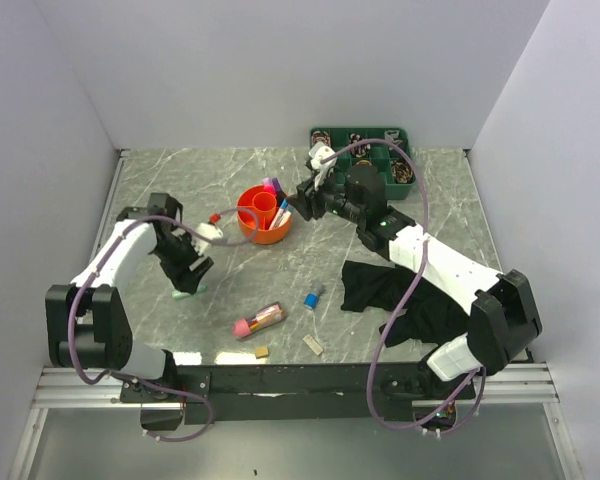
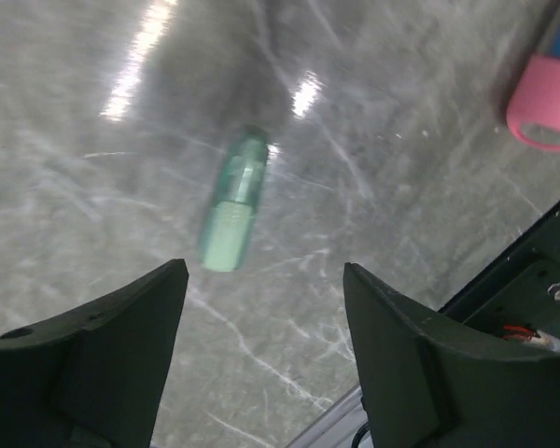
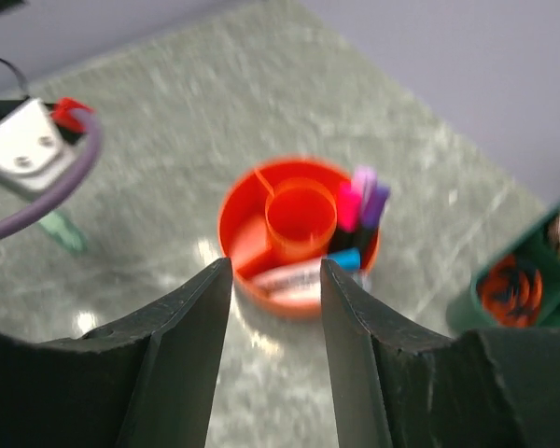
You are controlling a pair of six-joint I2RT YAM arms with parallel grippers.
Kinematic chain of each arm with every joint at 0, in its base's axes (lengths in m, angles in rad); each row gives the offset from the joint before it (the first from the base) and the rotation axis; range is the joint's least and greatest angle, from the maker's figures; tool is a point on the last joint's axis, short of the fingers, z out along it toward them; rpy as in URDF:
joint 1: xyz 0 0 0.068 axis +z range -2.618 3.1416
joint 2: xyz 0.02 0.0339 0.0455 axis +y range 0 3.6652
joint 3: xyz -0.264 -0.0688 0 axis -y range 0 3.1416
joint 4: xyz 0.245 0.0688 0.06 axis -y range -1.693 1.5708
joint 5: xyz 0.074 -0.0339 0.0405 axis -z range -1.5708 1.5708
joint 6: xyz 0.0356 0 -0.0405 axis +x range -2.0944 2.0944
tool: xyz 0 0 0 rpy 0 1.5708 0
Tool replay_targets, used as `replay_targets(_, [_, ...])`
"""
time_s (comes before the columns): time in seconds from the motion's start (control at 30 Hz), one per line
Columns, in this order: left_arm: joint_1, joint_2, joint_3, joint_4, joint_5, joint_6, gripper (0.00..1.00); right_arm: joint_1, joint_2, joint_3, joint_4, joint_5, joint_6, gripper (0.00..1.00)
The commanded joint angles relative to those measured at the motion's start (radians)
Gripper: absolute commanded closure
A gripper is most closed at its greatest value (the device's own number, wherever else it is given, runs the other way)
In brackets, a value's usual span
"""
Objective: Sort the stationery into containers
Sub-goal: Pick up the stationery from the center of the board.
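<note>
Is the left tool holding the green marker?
No, the green marker lies free beyond the left tool, which is open with nothing between its fingers.

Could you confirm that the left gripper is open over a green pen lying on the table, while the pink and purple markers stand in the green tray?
Not quite: the pink and purple markers stand in the orange organiser, as the right wrist view shows. The rest is right.
</note>
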Motion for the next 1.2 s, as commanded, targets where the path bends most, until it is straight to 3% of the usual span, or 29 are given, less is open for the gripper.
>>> replay_targets(0.0, [-0.045, -0.049, -0.079, 0.092, -0.068, 0.028, 0.29, -0.007, -0.065, -0.016, -0.176, 0.091, -0.018, 0.49])
replay_targets(0.6, [-0.086, 0.129, -0.138, 0.291, -0.178, -0.054, 0.45, -0.02, -0.139, -0.099, -0.172, 0.095, -0.018, 0.49])
replay_targets(0.9, [-0.125, 0.144, -0.219, 0.367, -0.217, -0.083, 0.48, -0.022, -0.126, -0.109, -0.164, 0.092, -0.022, 0.5])
replay_targets(1.03, [-0.135, 0.147, -0.24, 0.382, -0.213, -0.1, 0.62, -0.027, -0.114, -0.095, -0.167, 0.105, -0.03, 0.5])
replay_targets(1.07, [-0.135, 0.149, -0.23, 0.355, -0.201, -0.103, 0.75, -0.028, -0.112, -0.087, -0.176, 0.105, -0.033, 0.5])
replay_targets(1.17, [-0.134, 0.113, -0.155, 0.267, -0.142, -0.103, 0.93, -0.031, -0.106, -0.05, -0.207, 0.109, -0.054, 0.5])
